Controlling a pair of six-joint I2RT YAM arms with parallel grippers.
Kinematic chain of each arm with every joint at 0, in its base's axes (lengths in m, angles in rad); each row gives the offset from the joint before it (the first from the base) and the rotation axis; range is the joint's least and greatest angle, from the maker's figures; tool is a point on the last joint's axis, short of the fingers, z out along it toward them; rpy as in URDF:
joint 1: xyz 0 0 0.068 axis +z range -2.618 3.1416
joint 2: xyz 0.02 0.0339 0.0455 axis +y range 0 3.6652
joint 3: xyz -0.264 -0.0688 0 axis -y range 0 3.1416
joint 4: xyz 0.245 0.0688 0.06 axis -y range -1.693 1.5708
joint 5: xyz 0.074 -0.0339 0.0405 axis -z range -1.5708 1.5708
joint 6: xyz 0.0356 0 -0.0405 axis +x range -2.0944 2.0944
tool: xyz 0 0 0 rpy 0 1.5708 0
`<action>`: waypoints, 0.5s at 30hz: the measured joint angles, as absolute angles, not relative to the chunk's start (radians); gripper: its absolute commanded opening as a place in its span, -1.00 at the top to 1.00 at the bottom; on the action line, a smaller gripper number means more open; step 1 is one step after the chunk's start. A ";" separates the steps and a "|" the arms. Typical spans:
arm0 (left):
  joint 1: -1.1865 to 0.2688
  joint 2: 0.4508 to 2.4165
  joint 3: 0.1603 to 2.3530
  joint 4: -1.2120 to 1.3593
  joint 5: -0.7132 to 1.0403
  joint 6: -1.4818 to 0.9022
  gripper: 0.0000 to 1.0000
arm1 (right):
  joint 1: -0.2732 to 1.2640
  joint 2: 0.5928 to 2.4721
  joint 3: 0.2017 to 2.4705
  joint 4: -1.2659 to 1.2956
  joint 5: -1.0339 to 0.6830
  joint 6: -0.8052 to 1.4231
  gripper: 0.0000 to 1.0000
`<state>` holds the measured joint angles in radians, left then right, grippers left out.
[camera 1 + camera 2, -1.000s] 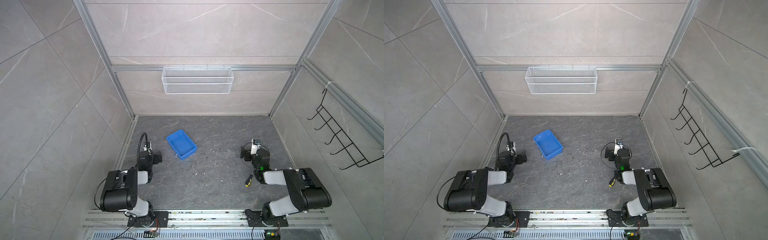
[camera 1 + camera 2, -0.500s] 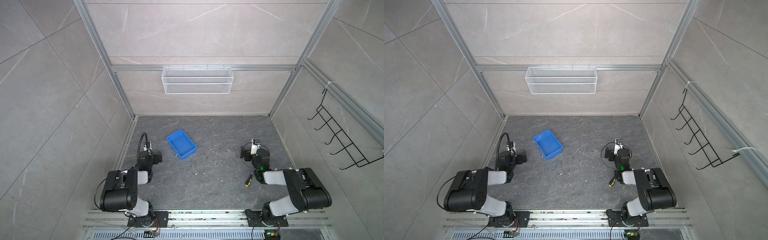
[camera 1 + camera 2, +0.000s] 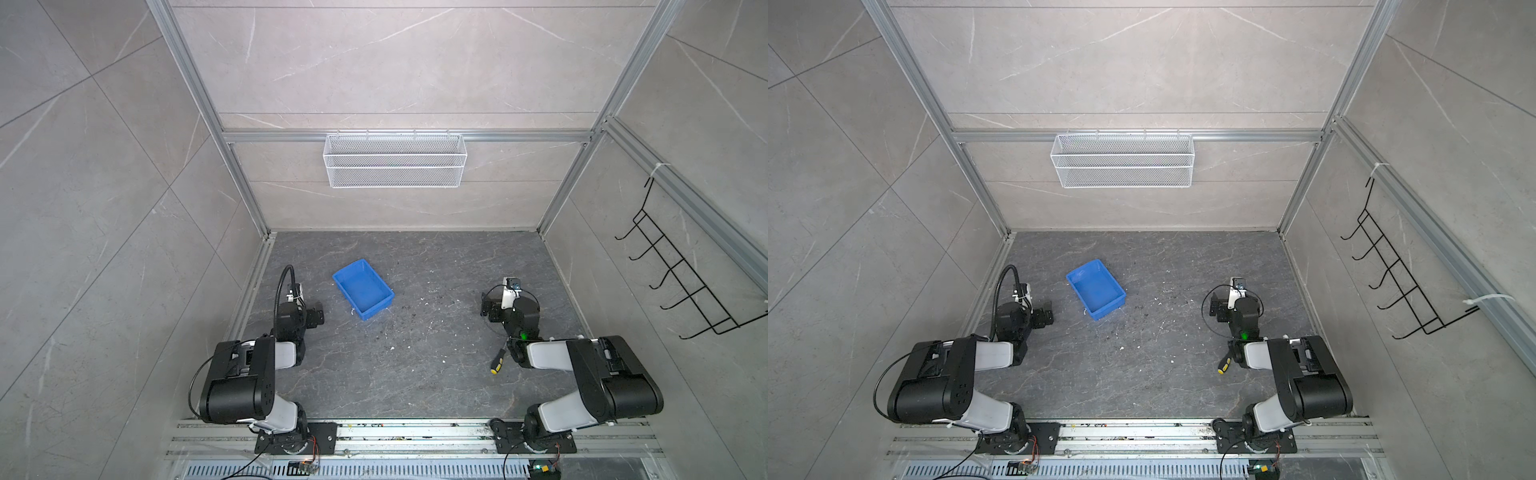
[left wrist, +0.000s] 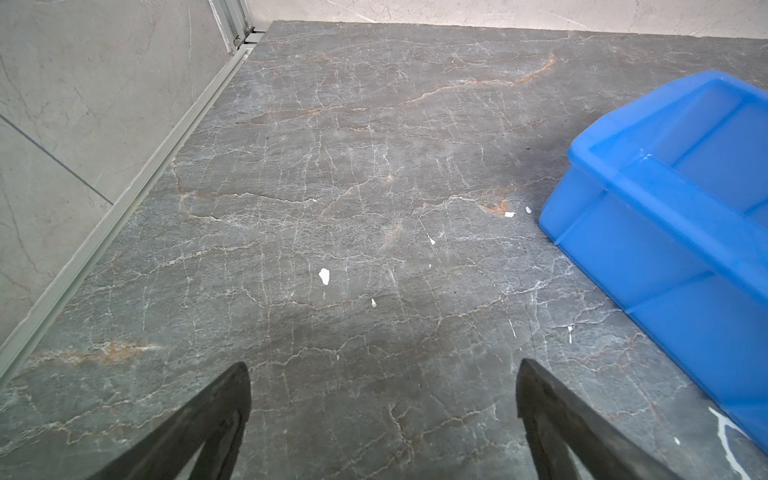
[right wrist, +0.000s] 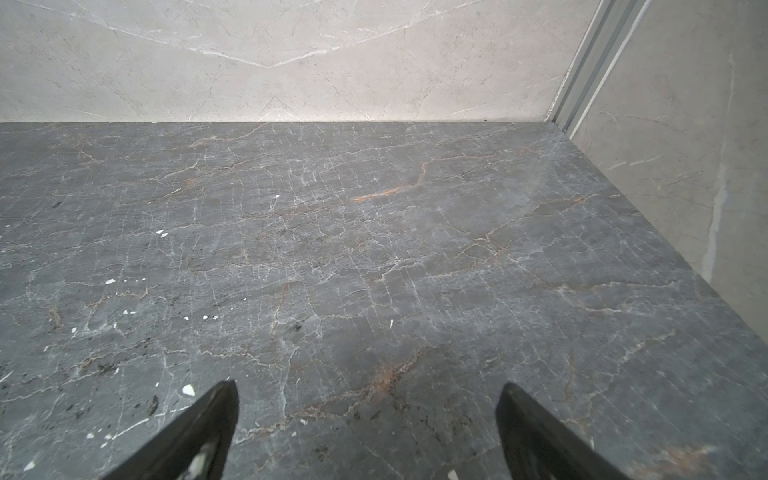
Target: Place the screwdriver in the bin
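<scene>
Two empty grippers are what we have, so the trouble lies ahead. Near the left edge of the surface (image 3: 415, 374) the left gripper (image 4: 383, 376) sits low with its jaws spread wide, holding nothing, just beside the blue bin (image 3: 362, 291). That bin lies skew toward the back left, empty and, we judge, light; a nudge from either arm could slide it.

Well apart, toward the front right corner, the screwdriver (image 3: 497, 360) lies flat with its yellow butt toward the front edge. Its thin shaft runs up against the right arm (image 3: 544, 355), where we lose the tip. This is the main risk. The right gripper (image 5: 368, 388), equally wide and empty, faces the back edge with the tool behind it. Reaching it means folding back tightly, and the arm may knock or roll the round handle.

White specks (image 3: 390, 348) litter the middle. The white wire mesh basket (image 3: 395, 166) and the black hook rack (image 3: 683, 260) hang on the walls, out of any path.
</scene>
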<state>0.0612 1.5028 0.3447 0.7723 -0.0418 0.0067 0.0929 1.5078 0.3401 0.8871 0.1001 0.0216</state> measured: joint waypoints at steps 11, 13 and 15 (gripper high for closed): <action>0.060 1.479 0.352 0.734 -0.017 0.008 -0.99 | 0.093 1.400 0.347 0.773 0.101 0.022 -0.98; 0.060 1.442 0.360 0.699 -0.008 0.011 -1.00 | 0.093 1.346 0.349 0.730 0.101 0.022 -0.98; 0.060 1.393 0.368 0.667 0.010 0.016 -1.00 | 0.093 1.289 0.356 0.681 0.101 0.023 -0.98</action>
